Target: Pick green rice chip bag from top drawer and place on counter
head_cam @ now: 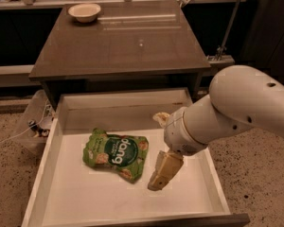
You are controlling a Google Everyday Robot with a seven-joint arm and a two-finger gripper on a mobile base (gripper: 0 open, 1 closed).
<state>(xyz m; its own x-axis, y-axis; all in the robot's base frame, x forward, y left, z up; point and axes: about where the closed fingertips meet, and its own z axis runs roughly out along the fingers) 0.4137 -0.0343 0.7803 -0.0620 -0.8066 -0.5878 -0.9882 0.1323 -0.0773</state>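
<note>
The green rice chip bag [116, 153] lies flat on the white floor of the open top drawer [61, 193], left of centre, its "dang" lettering facing up. My gripper [157, 150] hangs over the drawer just right of the bag, at the end of the thick white arm [236, 108] that comes in from the right. It is open and empty. One tan finger [164, 170] points down toward the drawer floor beside the bag's right corner; the other [161, 117] shows higher up by the wrist. The counter [123, 41] stands directly behind and above the drawer.
A pale bowl [84, 11] sits on the counter's far left corner. A long pale ledge with dark panels [19, 70] runs behind. A clear plastic bin with a cable in it stands on the speckled floor [35, 122] left of the drawer.
</note>
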